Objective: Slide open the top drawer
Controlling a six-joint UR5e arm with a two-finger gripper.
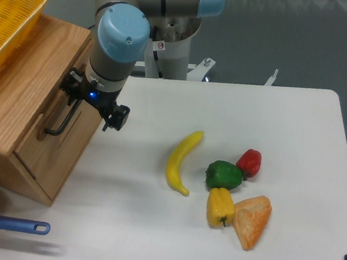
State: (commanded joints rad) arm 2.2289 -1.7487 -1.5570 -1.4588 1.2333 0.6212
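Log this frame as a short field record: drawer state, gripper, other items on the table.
drawer: light oak top drawer with a long black bar handle, front panel standing slightly proud of the cabinet
gripper: black two-finger gripper at the upper end of the handle; fingers spread wide open, not gripping
on cabinet: yellow mesh basket
table centre: yellow banana, green pepper, red pepper, yellow pepper, orange wedge-shaped item
lower left: dark pan with a blue handle
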